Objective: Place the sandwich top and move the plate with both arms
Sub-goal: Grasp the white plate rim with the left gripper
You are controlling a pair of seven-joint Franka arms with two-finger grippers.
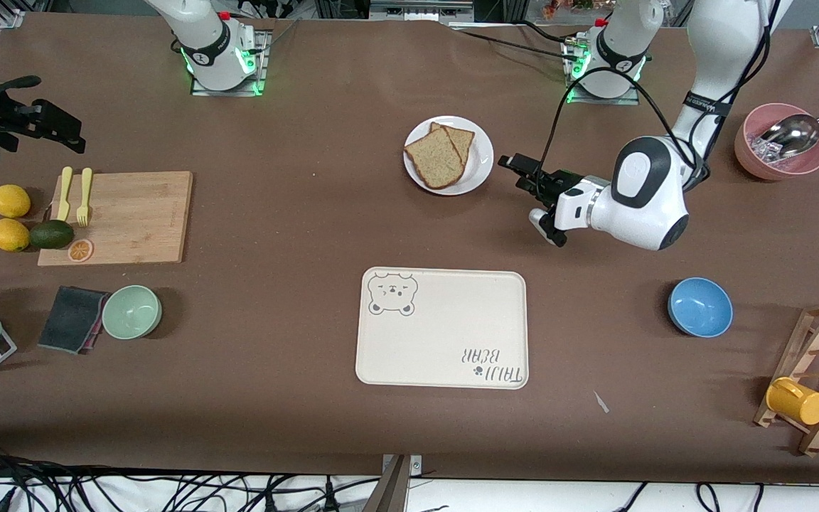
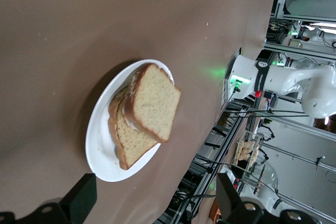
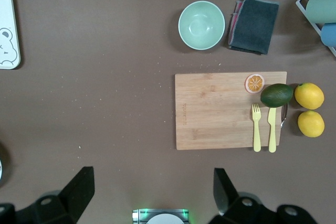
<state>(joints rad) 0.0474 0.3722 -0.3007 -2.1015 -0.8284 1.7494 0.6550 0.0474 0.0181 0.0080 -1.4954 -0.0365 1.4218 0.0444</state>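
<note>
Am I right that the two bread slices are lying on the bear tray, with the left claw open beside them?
Not quite: the front view shows the bread slices on the plate, not the tray. The left claw is indeed open beside them.

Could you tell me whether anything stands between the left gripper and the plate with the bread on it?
Nothing visible does. The left gripper, fingers open, is beside the plate toward the left arm's end of the table, with only bare tabletop between them. The sandwich top lies on the narrower slice on the plate.
</note>
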